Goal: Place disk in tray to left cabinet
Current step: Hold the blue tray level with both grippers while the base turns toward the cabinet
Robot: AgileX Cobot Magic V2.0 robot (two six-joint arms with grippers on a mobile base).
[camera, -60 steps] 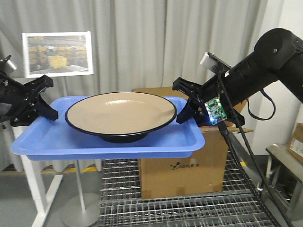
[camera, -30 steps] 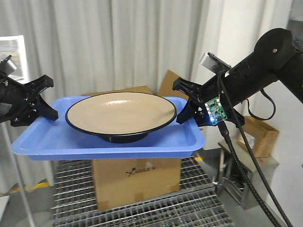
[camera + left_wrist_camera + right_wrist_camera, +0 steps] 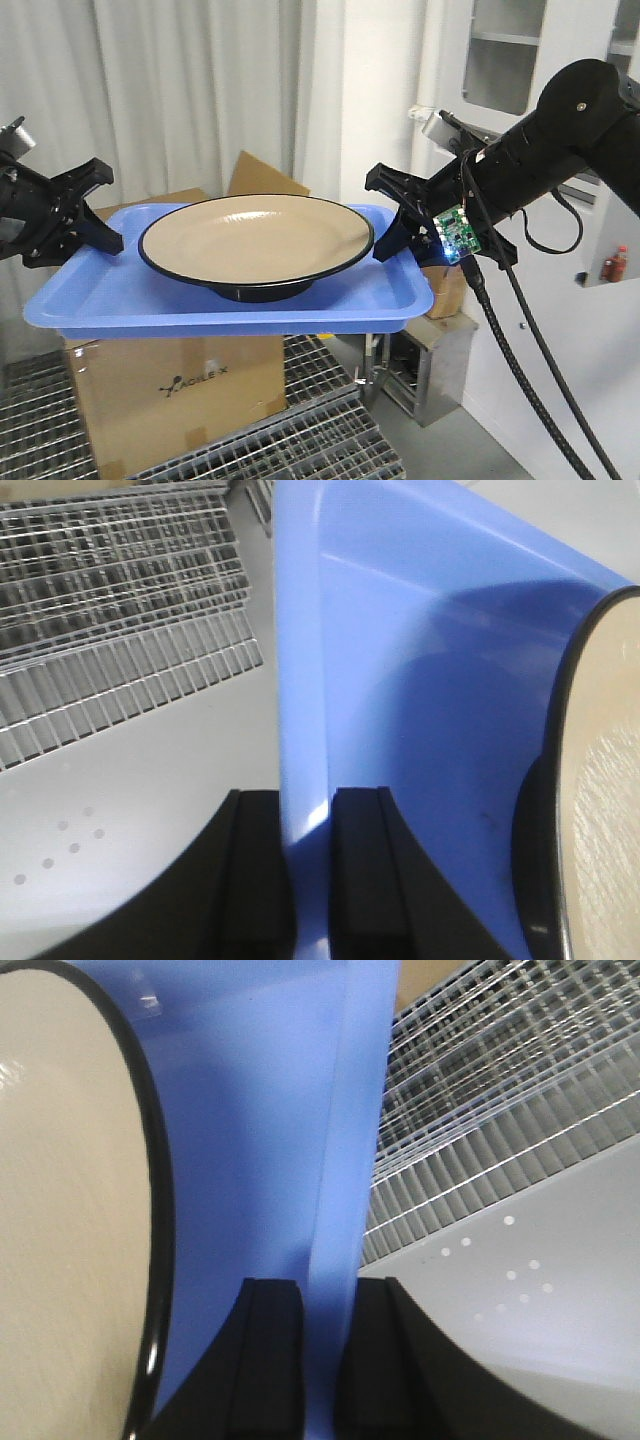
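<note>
The blue tray [image 3: 120, 290] hangs level in the air, held at both short ends. My left gripper [image 3: 95, 225] is shut on its left rim, and my right gripper [image 3: 395, 225] is shut on its right rim. The tan disk [image 3: 255, 240] with a black rim sits in the middle of the tray. In the left wrist view, my gripper [image 3: 307, 805] pinches the tray wall [image 3: 400, 630], with the disk [image 3: 600, 780] at the right. The right wrist view shows my gripper [image 3: 325, 1295] clamping the tray wall [image 3: 250, 1110], with the disk [image 3: 60, 1210] at the left. A light-grey cabinet [image 3: 505, 60] stands behind at the upper right; I cannot tell whether it is the left cabinet.
A cardboard box [image 3: 170, 385] stands on metal grating [image 3: 300, 440] below the tray. A low grey stand [image 3: 430, 350] sits by the cabinet's foot. A red bottle [image 3: 612, 265] rests on a ledge at the far right. Pale curtains hang behind.
The background has slid left: the picture board has left the view, the box has shifted left and the cabinet has come in at the right. Tray, disk and both grips look unchanged.
</note>
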